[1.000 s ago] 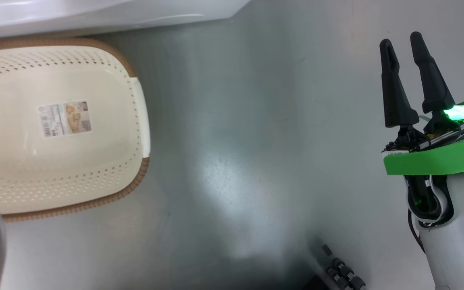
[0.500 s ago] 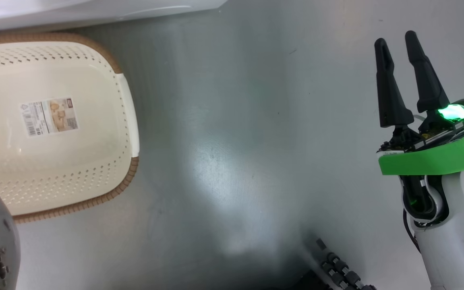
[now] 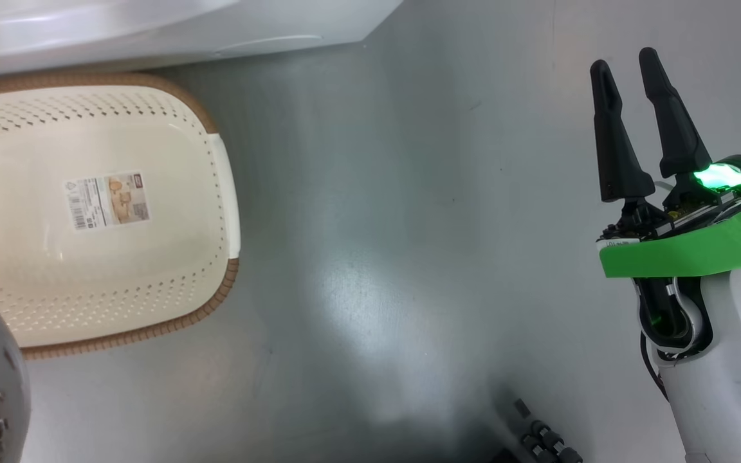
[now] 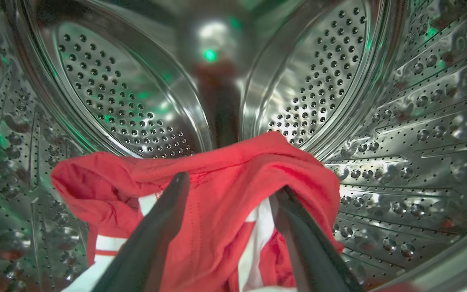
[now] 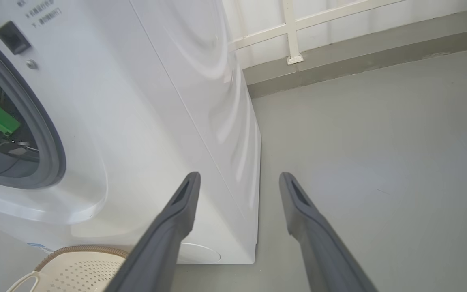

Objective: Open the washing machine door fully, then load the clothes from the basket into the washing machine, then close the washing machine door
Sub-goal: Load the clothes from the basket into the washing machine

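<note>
Our left gripper (image 4: 231, 183) stands with jaws apart over the red clothes (image 4: 225, 162), bottom centre in the drum (image 4: 116, 93). Our right gripper (image 3: 623, 59), upper right, gapes above the floor (image 3: 409, 225).

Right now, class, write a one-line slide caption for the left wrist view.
Left gripper open, fingers pointing at the red-and-white clothes lying in the washing machine's perforated steel drum.

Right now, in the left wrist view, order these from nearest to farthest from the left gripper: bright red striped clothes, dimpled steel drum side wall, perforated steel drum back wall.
1. The red clothes, lying between the left gripper's fingers.
2. The drum side wall, curving to the right.
3. The drum back wall, straight ahead, deepest.
</note>
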`<state>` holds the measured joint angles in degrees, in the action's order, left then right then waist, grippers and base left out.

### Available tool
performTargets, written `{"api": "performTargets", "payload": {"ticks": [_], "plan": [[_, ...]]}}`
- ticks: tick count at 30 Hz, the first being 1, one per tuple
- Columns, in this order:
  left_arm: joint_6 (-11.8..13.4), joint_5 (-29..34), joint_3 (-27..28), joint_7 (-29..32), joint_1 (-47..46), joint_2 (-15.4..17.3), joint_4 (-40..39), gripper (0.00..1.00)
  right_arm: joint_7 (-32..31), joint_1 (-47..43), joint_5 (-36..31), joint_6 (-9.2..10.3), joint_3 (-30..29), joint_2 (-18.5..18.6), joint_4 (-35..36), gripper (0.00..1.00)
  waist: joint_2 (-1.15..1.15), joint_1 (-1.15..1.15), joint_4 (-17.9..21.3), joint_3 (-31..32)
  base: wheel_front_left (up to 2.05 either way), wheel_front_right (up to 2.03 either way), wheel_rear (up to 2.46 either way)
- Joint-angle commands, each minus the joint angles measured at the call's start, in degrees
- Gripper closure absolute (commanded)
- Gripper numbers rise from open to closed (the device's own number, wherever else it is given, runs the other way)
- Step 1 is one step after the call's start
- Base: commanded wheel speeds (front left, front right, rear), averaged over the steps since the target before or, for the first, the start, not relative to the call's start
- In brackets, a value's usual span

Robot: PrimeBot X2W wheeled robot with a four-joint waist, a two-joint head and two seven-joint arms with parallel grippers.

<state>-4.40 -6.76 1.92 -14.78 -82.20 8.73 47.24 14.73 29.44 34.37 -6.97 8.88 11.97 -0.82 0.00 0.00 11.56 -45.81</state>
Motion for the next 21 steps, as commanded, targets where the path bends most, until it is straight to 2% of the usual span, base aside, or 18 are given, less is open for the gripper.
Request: {"api": "performTargets", "payload": {"ticks": [1,21], "plan": [[-0.56,-0.49,0.32,-0.21,1.69,1.99,-1.71,0.0,0.27,-1.67,0.16,-0.52,1.06,0.2,1.09,0.0,0.0,0.0,-0.46,0.72,0.0,0.0,0.0],[-2.81,-3.04,1.98,-0.21,26.24,-0.43,-15.69,0.0,0.27,-4.48,0.19,-0.52,1.5,0.44,-1.26,0.0,0.0,0.0,-2.91,11.53,0.0,0.0,0.0]]}}
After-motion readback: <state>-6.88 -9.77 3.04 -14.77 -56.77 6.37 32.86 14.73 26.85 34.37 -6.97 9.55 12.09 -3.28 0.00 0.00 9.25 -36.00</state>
